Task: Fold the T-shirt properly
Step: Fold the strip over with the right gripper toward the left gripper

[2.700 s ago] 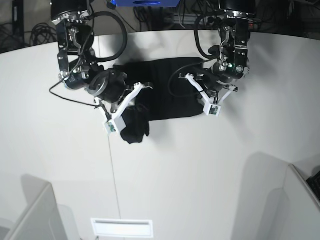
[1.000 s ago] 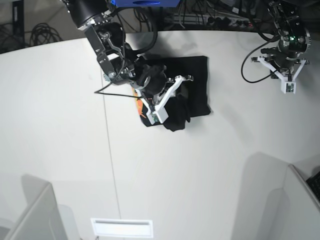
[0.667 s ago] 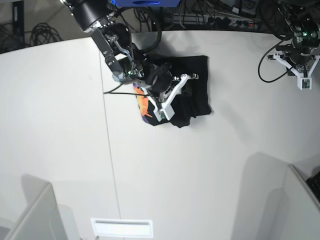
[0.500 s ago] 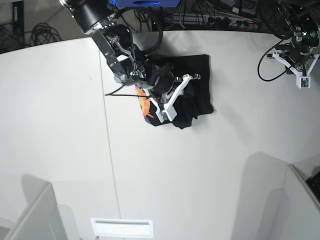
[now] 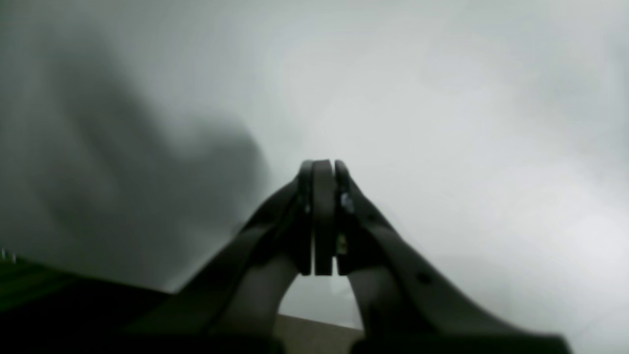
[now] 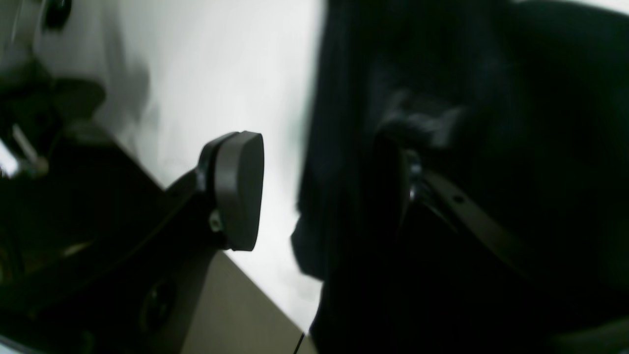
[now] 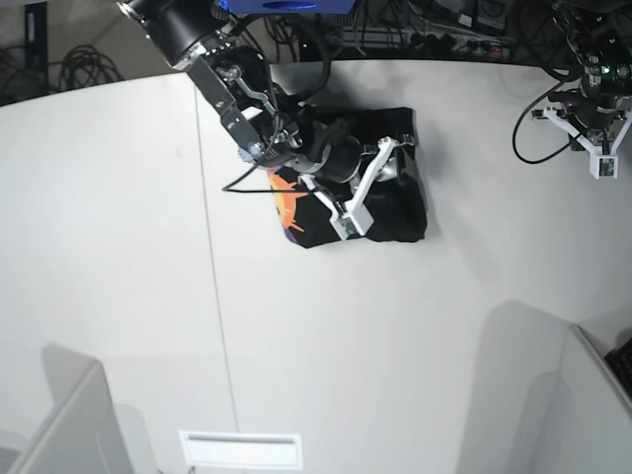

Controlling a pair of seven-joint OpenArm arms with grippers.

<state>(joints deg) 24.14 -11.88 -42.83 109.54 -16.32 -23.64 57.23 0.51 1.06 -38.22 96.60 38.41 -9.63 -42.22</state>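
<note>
The black T-shirt (image 7: 390, 202) lies in a folded bundle on the white table (image 7: 444, 326), with an orange print (image 7: 287, 201) showing at its left edge. My right gripper (image 7: 375, 185) is well above the bundle, open, with its black fingers spread. In the right wrist view the right gripper (image 6: 319, 187) has one pad (image 6: 237, 189) over bare table and the other finger over the dark T-shirt (image 6: 491, 98). My left gripper (image 7: 599, 166) hangs at the far right near the table's back edge, away from the shirt. In the left wrist view the left gripper (image 5: 322, 216) is shut on nothing.
A thin seam (image 7: 213, 286) runs down the table left of the shirt. Grey panels stand at the lower left (image 7: 69, 425) and lower right (image 7: 583, 395). A white slot (image 7: 240, 449) sits at the front edge, and cables (image 7: 79, 59) lie behind the table.
My right gripper has opened and let go of the cloth after carrying it rightward. The fold now lies flatter and reaches farther right. The left arm has risen and moved to the far right.
</note>
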